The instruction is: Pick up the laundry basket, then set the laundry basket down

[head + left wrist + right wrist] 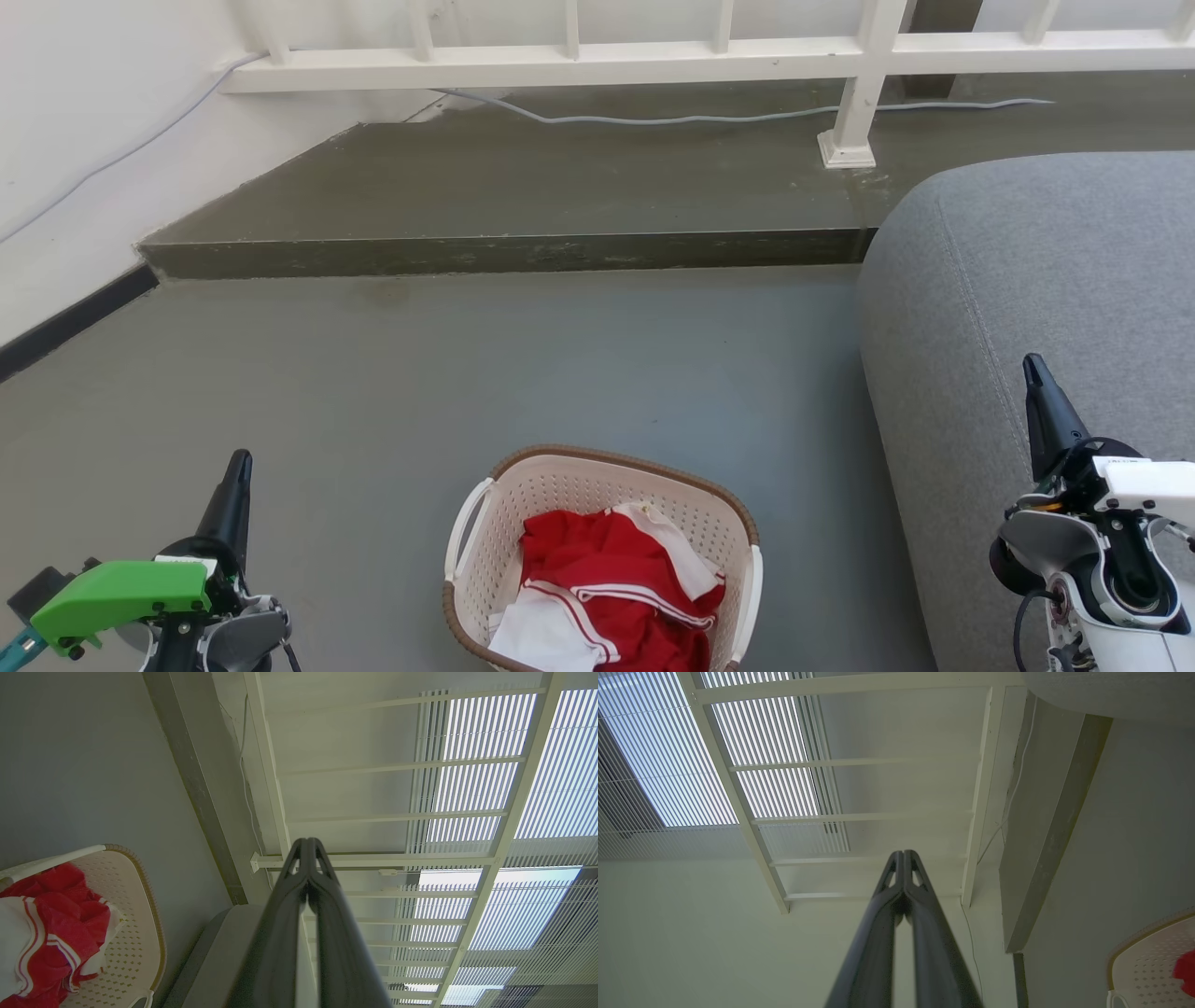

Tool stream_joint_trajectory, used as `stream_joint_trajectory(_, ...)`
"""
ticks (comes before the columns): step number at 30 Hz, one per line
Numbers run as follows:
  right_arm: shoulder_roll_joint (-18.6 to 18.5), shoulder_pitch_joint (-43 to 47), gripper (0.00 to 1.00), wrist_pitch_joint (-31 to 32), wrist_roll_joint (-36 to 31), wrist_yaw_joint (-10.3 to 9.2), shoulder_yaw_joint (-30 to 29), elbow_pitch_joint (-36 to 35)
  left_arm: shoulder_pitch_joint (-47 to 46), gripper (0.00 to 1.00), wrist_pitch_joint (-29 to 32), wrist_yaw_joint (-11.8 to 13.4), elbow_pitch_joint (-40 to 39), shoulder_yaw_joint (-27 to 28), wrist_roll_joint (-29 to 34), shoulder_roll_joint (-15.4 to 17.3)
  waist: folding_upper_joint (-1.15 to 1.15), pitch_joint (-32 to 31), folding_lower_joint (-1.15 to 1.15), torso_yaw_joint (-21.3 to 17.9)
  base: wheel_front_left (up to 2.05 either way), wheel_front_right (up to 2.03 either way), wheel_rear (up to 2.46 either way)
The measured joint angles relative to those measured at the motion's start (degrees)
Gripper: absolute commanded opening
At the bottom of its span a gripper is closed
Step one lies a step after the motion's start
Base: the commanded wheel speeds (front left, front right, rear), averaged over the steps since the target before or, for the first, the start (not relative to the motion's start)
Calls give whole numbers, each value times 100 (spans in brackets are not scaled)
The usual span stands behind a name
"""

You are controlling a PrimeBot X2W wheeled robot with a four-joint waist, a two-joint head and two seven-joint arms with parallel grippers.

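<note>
Fingers pressed together, the left gripper (235,490) and right gripper (1044,406) hang either side of the cream-white perforated plastic laundry basket (560,495) on the grey floor (560,373), seemingly poised to reach its white handles (464,532).

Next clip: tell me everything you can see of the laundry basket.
The laundry basket is cream-white perforated plastic, rounded-rectangular, with a brown woven-look rim and white side handles. It stands upright on the grey floor, beside the grey upholstered seat, holding crumpled red-and-white clothes. The head view cuts off its near edge. The left gripper and right gripper are apart from it.
</note>
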Motion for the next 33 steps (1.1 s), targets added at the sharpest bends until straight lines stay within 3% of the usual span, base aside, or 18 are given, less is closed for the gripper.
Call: stream_joint_trajectory(33, 0, 0, 0, 0, 0, 0, 0, 0, 0, 0, 0, 0, 0, 0, 0, 0, 0, 0, 0, 0, 0, 0, 0)
